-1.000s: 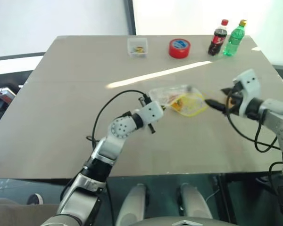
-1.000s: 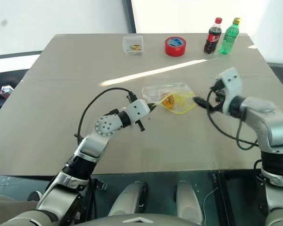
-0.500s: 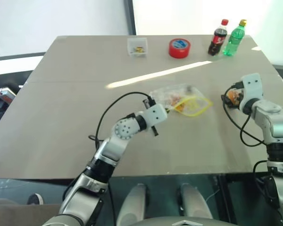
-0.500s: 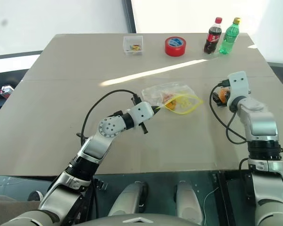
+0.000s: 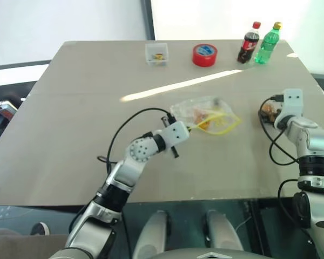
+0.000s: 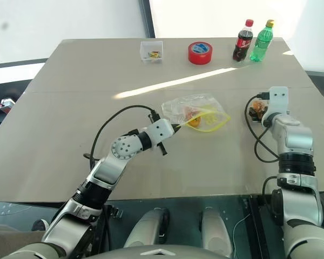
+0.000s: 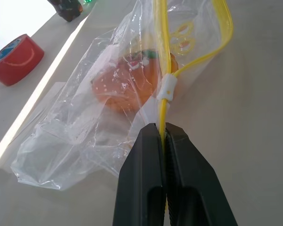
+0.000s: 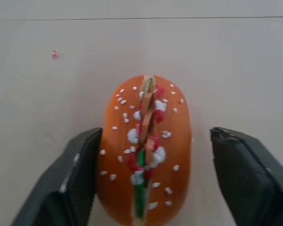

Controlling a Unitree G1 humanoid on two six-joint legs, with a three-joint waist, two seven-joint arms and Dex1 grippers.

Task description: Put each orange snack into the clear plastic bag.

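Relocated since earlier frame: right gripper, from bag mouth out to the table's right side.

Left to right. Left gripper (image 7: 164,136): clenched on the yellow zip strip of the clear plastic bag (image 5: 202,111), unchanged, bag lying mid-table with mouth facing right. First orange snack (image 7: 132,82): inside the bag, seen through the film. Right gripper (image 8: 151,160): now well apart from the bag, fingers straddling the second orange snack (image 8: 145,146) on the bare table (image 5: 86,108); left finger touching it, right finger apart, narrowing but not yet closed. Judged: one item bagged, one remaining, pickup under way.
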